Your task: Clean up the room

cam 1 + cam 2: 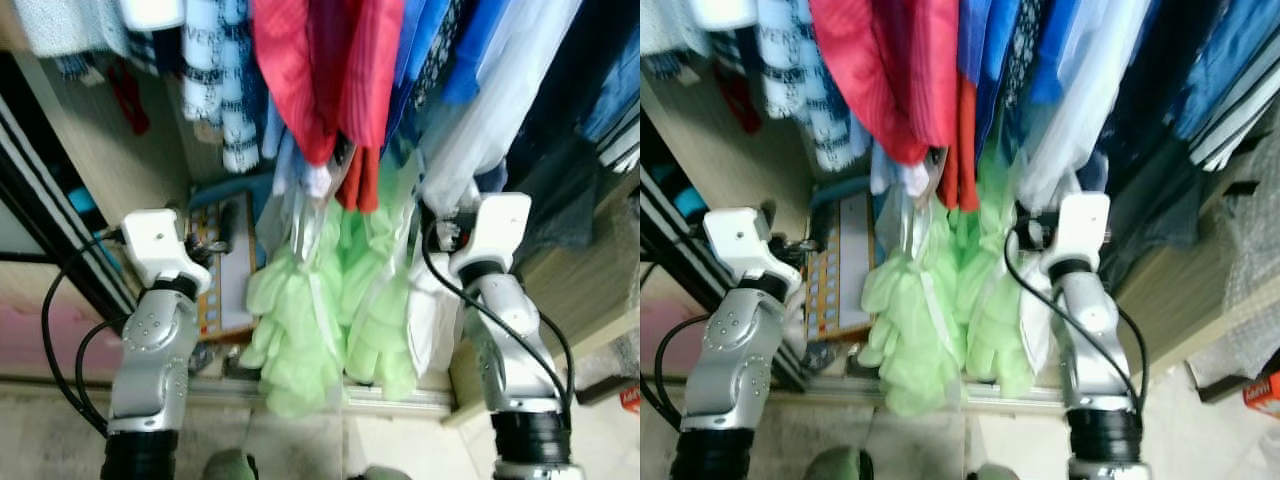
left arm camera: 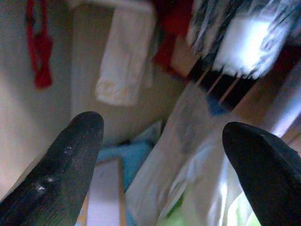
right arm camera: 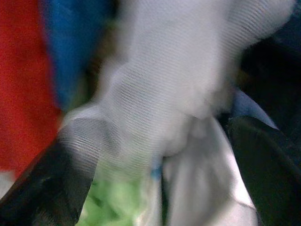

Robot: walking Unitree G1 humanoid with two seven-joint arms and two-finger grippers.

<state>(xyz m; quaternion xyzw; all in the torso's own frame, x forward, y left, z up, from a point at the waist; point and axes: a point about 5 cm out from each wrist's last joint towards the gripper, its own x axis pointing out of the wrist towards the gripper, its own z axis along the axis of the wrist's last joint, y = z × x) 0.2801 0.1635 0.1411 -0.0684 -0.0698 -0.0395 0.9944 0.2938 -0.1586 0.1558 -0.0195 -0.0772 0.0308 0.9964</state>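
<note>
1. The robot is facing an open wooden wardrobe [image 1: 120, 150] packed with hanging clothes, and both silver arms are reaching up into it.
2. A red ribbed garment [image 1: 320, 70] is hanging at the top centre, with blue garments [image 1: 440, 50] just beside it on the right and a white-and-navy patterned knit [image 1: 220, 80] on its left.
3. A pale green ruffled sheer garment [image 1: 330, 300] is hanging down below the red one, between the two arms, with its hem reaching close to the wardrobe's bottom rail [image 1: 400, 398].
4. A white translucent fabric garment [image 1: 490, 110] is draping down on the right side, just above the right arm.
5. The left gripper [image 2: 164, 155] is pointing into the left part of the wardrobe, its two black fingers [image 2: 70, 155] standing wide apart with nothing between them; beyond them a cream cloth [image 2: 124, 61] and a red strap [image 2: 40, 52] are hanging against the wooden wall.
6. The right gripper [image 3: 160, 165] is pushing into the white translucent garment, its fingers spread apart on either side of a bunch of that fabric, not closing on it; the view is blurred.
7. A colourful flat board with small squares [image 1: 225, 270] is leaning at the wardrobe floor, just beside the left arm.
</note>
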